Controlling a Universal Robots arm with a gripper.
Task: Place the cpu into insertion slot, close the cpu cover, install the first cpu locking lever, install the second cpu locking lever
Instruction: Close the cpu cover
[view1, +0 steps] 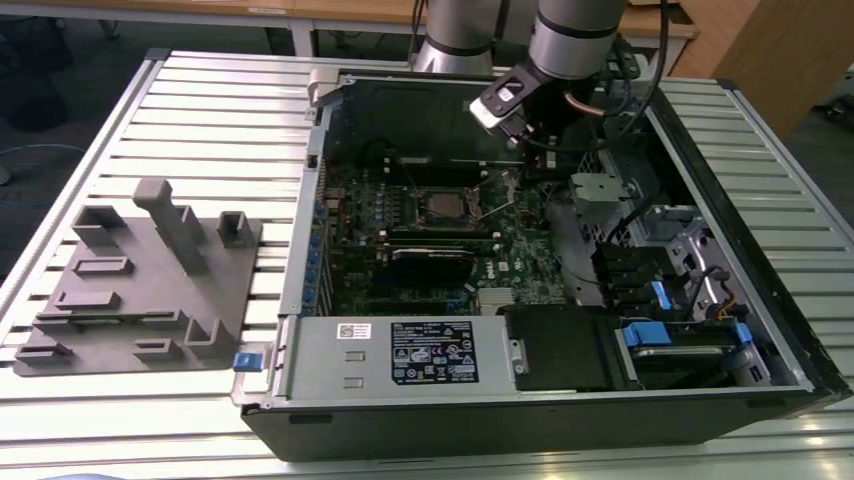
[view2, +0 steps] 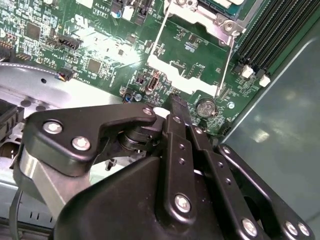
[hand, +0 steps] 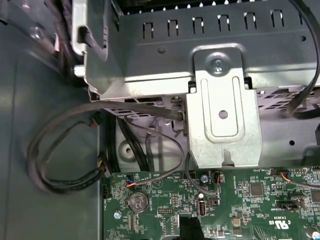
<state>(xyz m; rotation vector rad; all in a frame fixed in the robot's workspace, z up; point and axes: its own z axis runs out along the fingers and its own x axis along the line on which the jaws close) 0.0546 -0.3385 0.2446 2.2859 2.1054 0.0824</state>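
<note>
The insertion slot (view1: 445, 206) sits in the middle of the green motherboard (view1: 521, 270), inside the open computer case. A grey square that looks like the cpu lies in its centre. In the second wrist view the slot's silvery border (view2: 192, 12) shows, and the cpu cover (view2: 182, 70) reaches out from it as a thin metal frame, with green board visible through its window. My gripper (view1: 531, 150) hangs over the board on the exterior view's right of the slot. The black fingertips (view2: 175, 102) meet in one point just short of the cover's far edge, shut with nothing between them.
A grey fixture block (view1: 134, 280) lies on the slatted table at the exterior view's left. Long memory slots (view2: 270, 30), a coin battery (view2: 205, 106) and a black card (view1: 430, 256) crowd the board. A metal bracket (hand: 222, 110) and dark cables (hand: 65, 150) border it.
</note>
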